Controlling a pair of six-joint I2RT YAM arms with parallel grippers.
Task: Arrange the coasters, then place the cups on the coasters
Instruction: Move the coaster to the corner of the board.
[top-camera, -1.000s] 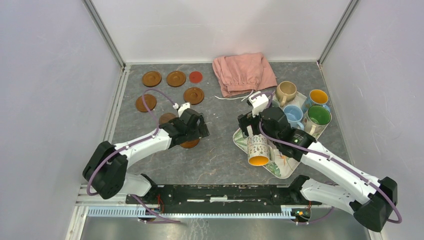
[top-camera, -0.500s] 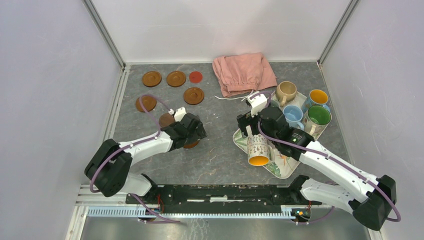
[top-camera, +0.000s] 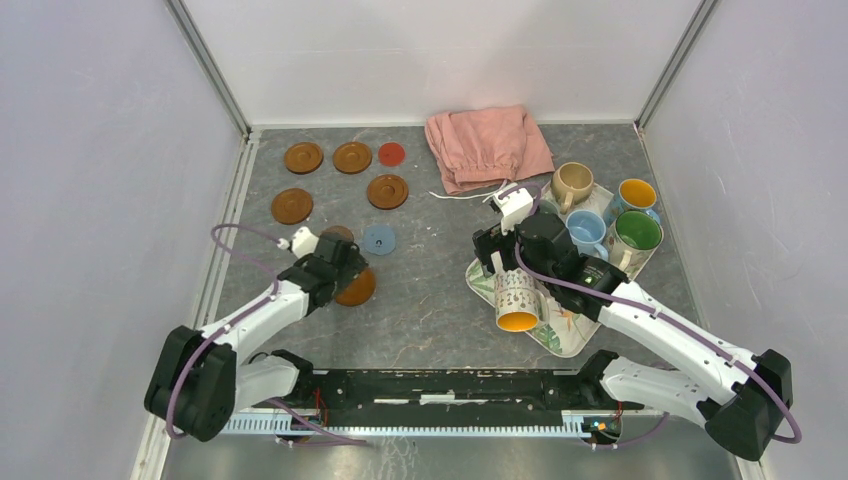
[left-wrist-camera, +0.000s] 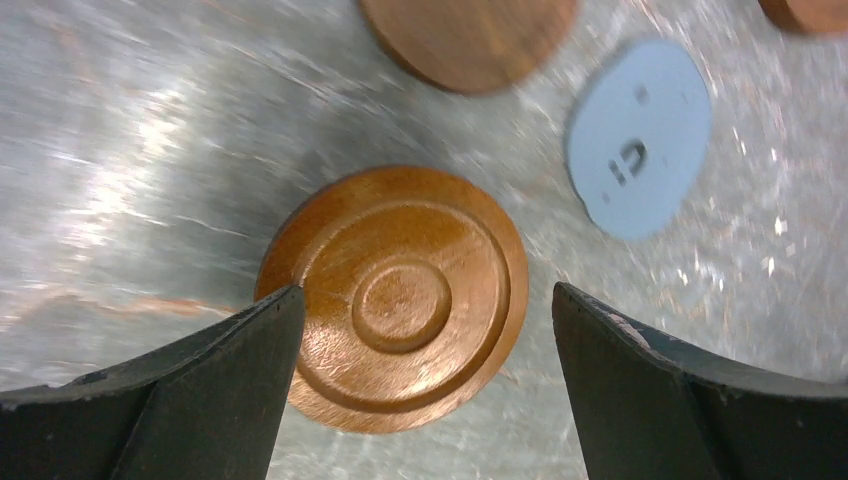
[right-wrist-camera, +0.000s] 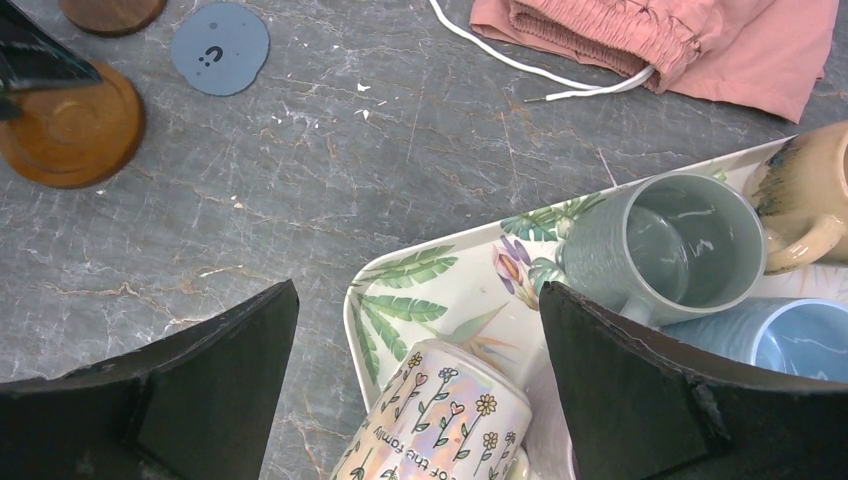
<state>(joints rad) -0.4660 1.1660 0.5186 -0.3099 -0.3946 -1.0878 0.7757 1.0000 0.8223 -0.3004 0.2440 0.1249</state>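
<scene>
Several brown coasters (top-camera: 352, 157) and a red one (top-camera: 391, 154) lie at the back left of the table. A blue coaster (top-camera: 378, 239) (left-wrist-camera: 638, 138) lies nearer the middle. My left gripper (top-camera: 343, 276) (left-wrist-camera: 425, 292) is open above a brown coaster (top-camera: 357, 288) (left-wrist-camera: 395, 300), one finger on each side. My right gripper (top-camera: 498, 258) (right-wrist-camera: 416, 290) is open over the tray's left end, above a flowered cup (top-camera: 517, 300) (right-wrist-camera: 440, 420) lying on its side. Beige (top-camera: 572, 182), light blue (top-camera: 587, 230), green-inside (top-camera: 636, 233) and orange-inside (top-camera: 636, 195) cups stand on the tray. A grey-green cup (right-wrist-camera: 665, 245) shows in the right wrist view.
The leaf-patterned tray (top-camera: 560, 335) (right-wrist-camera: 420, 290) holds the cups at the right. A pink cloth (top-camera: 487, 145) (right-wrist-camera: 680, 40) with a white cord lies at the back middle. Walls close in the table on three sides.
My left arm has swung to the left, uncovering the blue coaster. The brown coaster under its fingers now lies a little further left. The right arm has stayed put.
</scene>
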